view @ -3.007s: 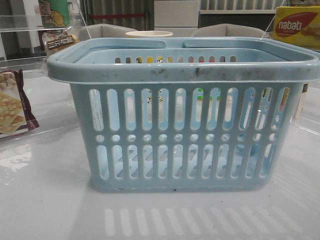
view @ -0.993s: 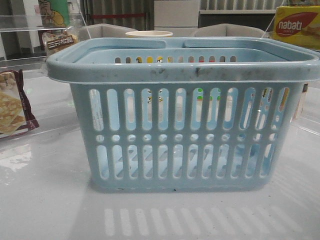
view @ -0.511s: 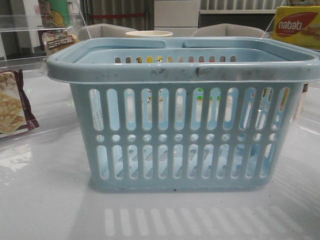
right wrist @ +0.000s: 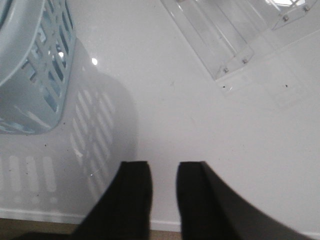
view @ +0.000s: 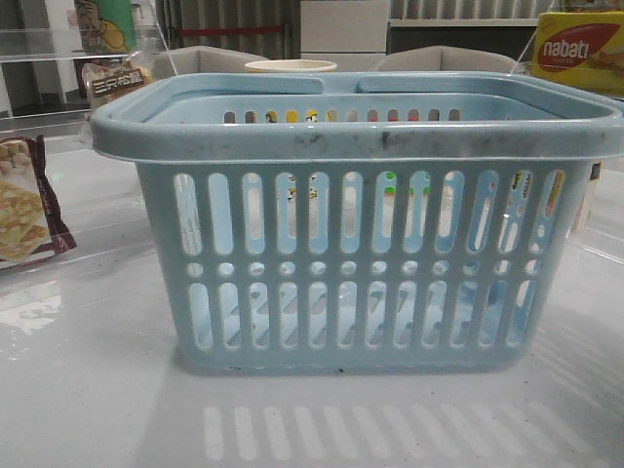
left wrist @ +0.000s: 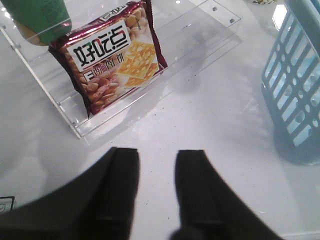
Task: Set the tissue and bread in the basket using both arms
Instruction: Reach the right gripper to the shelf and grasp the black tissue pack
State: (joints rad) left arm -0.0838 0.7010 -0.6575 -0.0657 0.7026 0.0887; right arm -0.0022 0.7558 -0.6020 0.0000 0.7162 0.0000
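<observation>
The slotted blue plastic basket (view: pixel 361 244) is seen off to one side of each gripper. Both the left gripper (left wrist: pixel 156 170) and right gripper (right wrist: pixel 164 182) are held apart, empty, over smooth white table (right wrist: pixel 200 115).

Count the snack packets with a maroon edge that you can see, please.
1. The cracker packet leans in a clear tray on the table, left of the basket; the front view shows it at the left edge. The basket may hide others.
</observation>
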